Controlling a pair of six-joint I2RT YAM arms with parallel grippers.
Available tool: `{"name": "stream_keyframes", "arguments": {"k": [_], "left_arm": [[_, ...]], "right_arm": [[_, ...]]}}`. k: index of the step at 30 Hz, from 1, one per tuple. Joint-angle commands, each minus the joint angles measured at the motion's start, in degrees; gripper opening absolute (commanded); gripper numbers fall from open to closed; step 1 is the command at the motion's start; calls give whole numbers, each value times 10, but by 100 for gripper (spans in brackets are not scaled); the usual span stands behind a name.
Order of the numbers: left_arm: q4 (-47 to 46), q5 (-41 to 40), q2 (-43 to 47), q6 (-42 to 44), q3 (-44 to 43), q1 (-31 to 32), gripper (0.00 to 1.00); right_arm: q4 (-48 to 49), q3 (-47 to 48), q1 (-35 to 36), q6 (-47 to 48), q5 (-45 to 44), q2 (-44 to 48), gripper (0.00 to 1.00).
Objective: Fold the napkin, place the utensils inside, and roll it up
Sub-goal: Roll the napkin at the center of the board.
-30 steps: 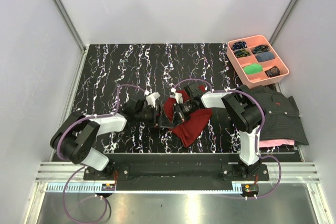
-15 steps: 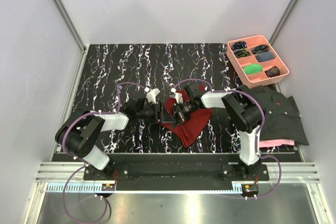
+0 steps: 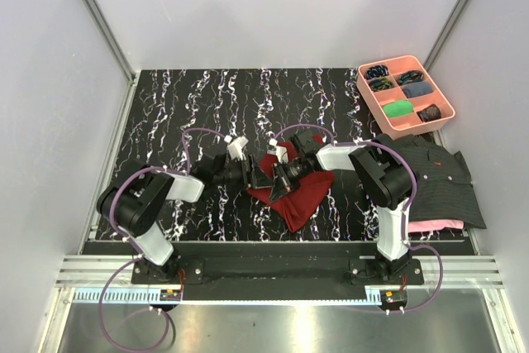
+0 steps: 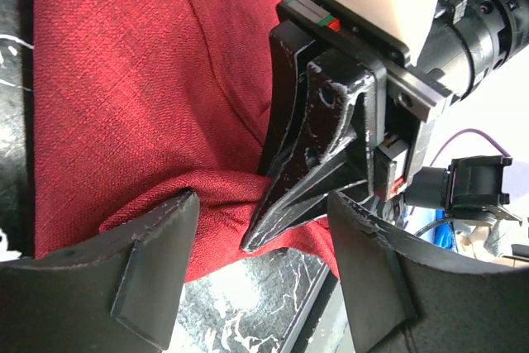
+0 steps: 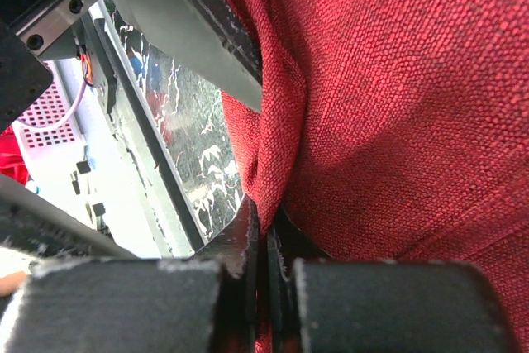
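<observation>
Lab test cell, white panel walls [image 3: 273, 6], aluminium rail [image 3: 463, 269], marbled table [image 3: 190, 97]

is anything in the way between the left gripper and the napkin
Yes, the right gripper. It is shut on a raised fold of the napkin, and its closed tips sit in the gap between the open fingers of the left gripper. Nothing else visible stands between them.

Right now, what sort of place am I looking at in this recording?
Probably a robot lab test cell, not a dining room: a black, white-veined marbled tabletop boxed in by plain white wall panels, a slotted aluminium mounting rail along the near edge, and a pink plastic compartment tray.
</observation>
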State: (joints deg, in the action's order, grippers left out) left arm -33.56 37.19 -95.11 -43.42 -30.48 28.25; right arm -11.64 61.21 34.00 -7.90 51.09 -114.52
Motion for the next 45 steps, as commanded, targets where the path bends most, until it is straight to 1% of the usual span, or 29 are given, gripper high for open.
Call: {"name": "stream_keyframes", "arguments": {"k": [1,4,5,8,16,22,27,29,31,32,33,35,36,37,39,41,44,45], "left_arm": [[20,-33,0,23,8,-9,69],[46,-39,-2,33,9,-15,69],[45,-39,-2,32,13,-17,69],[36,-31,-12,26,17,-23,69],[21,-12,-35,25,8,-25,68],[2,1,-46,18,5,-26,68],[4,18,-28,10,5,-26,68],[10,31,-2,3,12,-26,70],[40,34,23,5,21,-26,71],[59,28,52,17,23,-26,72],[115,22,69,27,22,-26,72],[181,-9,113,61,13,-27,73],[239,-20,127,73,10,-28,73],[264,-39,139,83,3,-28,74],[311,-54,170,100,-1,-39,73],[322,-72,188,102,-2,-54,73],[308,-92,189,91,0,-73,71],[290,-92,185,89,-5,-77,70]], "right_arm": [[-15,-15,-1,3,-54,-4,13],[-14,-24,-1,-4,-77,19,25],[-15,-27,-2,-6,-83,27,37],[-15,-40,-2,-16,-110,65,52],[-20,-105,-2,-26,-200,200,66],[-25,-135,-2,-36,-223,251,69],[-39,-134,5,-48,-238,284,70],[-46,-130,11,-53,-246,301,70],[-58,-126,20,-61,-262,322,70],[-61,-123,23,-64,-267,327,70],[-67,-117,25,-69,-278,333,70],[-71,-110,32,-72,-285,346,70],[-71,-102,35,-74,-295,350,70],[-70,-98,38,-75,-297,350,70],[-68,-83,41,-72,-303,344,70],[-67,-75,47,-69,-303,324,69],[-61,-63,62,-66,-307,292,67],[-58,-59,68,-66,-313,280,67]]}}
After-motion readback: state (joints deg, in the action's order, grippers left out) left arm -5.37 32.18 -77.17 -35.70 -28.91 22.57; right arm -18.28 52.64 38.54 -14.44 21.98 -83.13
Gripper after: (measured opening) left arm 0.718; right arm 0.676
